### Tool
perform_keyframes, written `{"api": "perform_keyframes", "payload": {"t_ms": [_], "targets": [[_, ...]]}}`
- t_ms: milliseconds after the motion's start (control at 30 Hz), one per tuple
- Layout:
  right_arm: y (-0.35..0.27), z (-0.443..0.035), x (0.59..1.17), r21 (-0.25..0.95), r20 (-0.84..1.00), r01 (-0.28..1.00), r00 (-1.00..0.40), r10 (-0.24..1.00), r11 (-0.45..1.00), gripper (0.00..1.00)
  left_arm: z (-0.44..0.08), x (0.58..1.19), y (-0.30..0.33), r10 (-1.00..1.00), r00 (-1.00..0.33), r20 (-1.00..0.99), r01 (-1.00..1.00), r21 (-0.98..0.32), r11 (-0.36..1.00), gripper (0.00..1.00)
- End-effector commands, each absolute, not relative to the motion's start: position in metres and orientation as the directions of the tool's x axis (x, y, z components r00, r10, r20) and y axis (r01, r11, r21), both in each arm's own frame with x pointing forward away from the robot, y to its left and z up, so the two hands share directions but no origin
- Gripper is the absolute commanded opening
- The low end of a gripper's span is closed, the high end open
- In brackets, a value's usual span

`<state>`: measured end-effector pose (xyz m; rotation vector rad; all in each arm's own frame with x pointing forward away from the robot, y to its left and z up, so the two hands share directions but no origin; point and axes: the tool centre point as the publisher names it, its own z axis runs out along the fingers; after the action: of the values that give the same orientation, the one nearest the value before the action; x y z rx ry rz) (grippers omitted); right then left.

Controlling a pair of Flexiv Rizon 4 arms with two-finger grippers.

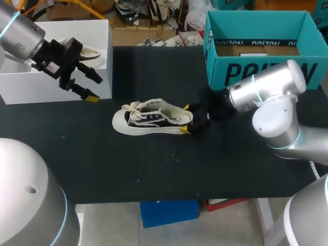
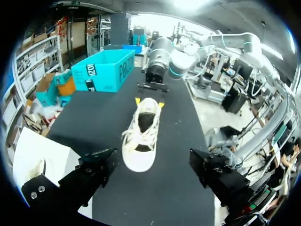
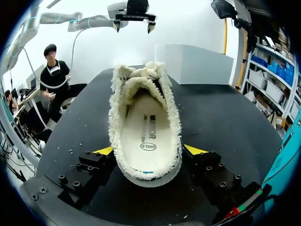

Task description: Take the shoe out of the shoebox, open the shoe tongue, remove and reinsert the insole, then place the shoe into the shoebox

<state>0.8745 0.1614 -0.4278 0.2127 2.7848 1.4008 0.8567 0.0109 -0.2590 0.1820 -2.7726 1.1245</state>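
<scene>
On the black table | teal box far right, white box far left | shoe sits upright mid-table, outside both boxes, toe leftward | right gripper pinches its heel from both sides | left gripper hangs spread wide over the white box's near corner, apart from the shoe

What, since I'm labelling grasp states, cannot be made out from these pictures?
Right wrist view: how hard the right pincer clamps the shoe.
Head view: contents of the white box, partly covered by the left arm.
Head view: the teal box floor, behind its own front wall.
Right wrist view: the shoe's toe, hidden behind tongue and laces.
</scene>
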Motion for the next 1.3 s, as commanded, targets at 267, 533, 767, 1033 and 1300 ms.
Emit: {"api": "perform_keyframes", "payload": {"t_ms": [267,533,767,1033,1300], "targets": [[0.162,-0.428,0.875,0.799,0.047,0.115,-0.99,0.13,0.59,0.0,-0.256,0.844,-0.015,-0.266,-0.93,0.253,-0.367,-0.617,0.696,1.0],[0.162,-0.428,0.875,0.799,0.047,0.115,-0.99,0.13,0.59,0.0,-0.26,0.849,-0.023,-0.37,-0.883,0.29,-0.47,-0.548,0.692,1.0],[0.162,-0.428,0.875,0.799,0.047,0.115,-0.99,0.13,0.59,0.0,-0.279,0.874,-0.063,-0.859,-0.463,0.22,-0.886,-0.136,0.443,1.0],[0.162,-0.428,0.875,0.799,0.047,0.115,-0.99,0.13,0.59,0.0,-0.279,0.873,-0.072,-0.885,-0.406,0.229,-0.914,-0.113,0.39,1.0],[0.162,-0.428,0.875,0.799,0.047,0.115,-0.99,0.13,0.59,0.0,-0.279,0.873,-0.072,-0.885,-0.406,0.229,-0.914,-0.113,0.39,1.0]]}}
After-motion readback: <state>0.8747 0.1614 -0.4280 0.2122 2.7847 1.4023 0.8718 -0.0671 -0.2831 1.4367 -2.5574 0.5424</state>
